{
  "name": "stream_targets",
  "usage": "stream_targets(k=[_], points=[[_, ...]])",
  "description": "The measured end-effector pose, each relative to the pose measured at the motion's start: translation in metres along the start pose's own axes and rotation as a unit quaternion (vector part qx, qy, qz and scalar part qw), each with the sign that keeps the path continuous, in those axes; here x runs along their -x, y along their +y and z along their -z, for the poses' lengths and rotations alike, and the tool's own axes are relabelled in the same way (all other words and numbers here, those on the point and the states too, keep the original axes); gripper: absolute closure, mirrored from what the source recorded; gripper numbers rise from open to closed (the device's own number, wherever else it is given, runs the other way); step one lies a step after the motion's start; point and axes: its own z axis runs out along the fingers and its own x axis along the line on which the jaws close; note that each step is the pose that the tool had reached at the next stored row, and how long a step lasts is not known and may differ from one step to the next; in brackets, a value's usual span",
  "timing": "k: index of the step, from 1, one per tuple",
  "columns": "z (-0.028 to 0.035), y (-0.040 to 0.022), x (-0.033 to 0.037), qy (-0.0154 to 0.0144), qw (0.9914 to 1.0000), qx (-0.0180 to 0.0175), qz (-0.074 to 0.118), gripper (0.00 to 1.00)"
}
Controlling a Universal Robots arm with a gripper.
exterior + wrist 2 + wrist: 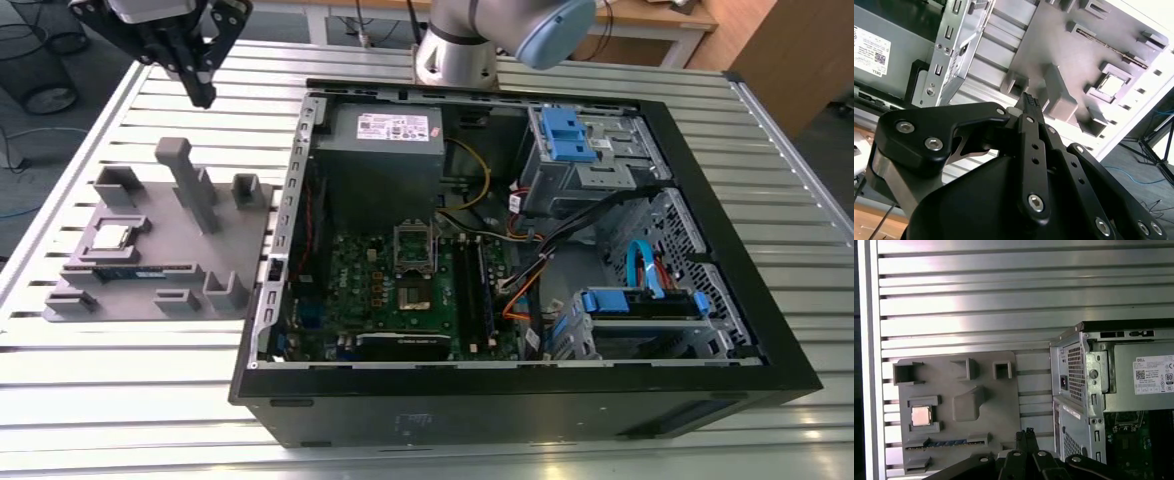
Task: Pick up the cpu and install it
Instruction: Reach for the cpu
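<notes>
**A:** Exterior view?
**B:** Slatted aluminium table (120,400), open computer case (507,405) at centre. At upper left the gripper (203,98), fingers (198,82) pinched together, empty. The cpu (110,237) lies in the grey tray (247,255), left.
**A:** Wrist views?
**B:** In both wrist views the cpu (921,416) (1112,86) sits in the tray, apart from the gripper.

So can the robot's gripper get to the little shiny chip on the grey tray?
Probably yes. The cpu lies uncovered in its pocket on the tray, and the gripper hangs in open air near the tray. A tall post and some short holders stand nearby.
</notes>
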Motion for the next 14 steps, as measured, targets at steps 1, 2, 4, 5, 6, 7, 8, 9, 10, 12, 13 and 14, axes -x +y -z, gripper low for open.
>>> stream_targets(k=[1, 2, 4, 5, 6, 7, 8, 9, 10, 12, 13, 14], points=[[0.0000, -0.0003, -0.0033, -0.0003, 1.00000, 0.0001, 0.000, 0.89], [0.0000, -0.0005, -0.0063, -0.0006, 1.00000, 0.0001, 0.000, 0.89], [0.0002, -0.0010, -0.0123, -0.0010, 1.00000, 0.0001, 0.000, 0.89], [0.0002, -0.0012, -0.0150, -0.0012, 1.00000, 0.0001, 0.000, 0.89], [0.0002, -0.0013, -0.0174, -0.0013, 1.00000, 0.0001, 0.000, 0.89], [0.0003, -0.0015, -0.0196, -0.0014, 1.00000, 0.0001, 0.000, 0.89], [0.0003, -0.0017, -0.0220, -0.0015, 1.00000, 0.0001, 0.000, 0.89], [0.0003, -0.0019, -0.0245, -0.0016, 1.00000, 0.0002, 0.000, 0.89], [0.0003, -0.0021, -0.0270, -0.0017, 1.00000, 0.0001, 0.000, 0.89], [0.0003, -0.0024, -0.0310, -0.0018, 1.00000, 0.0002, 0.000, 0.89], [0.0003, -0.0025, -0.0325, -0.0018, 1.00000, 0.0002, 0.000, 0.89], [0.0004, -0.0026, -0.0338, -0.0018, 1.00000, 0.0002, 0.000, 0.89]])
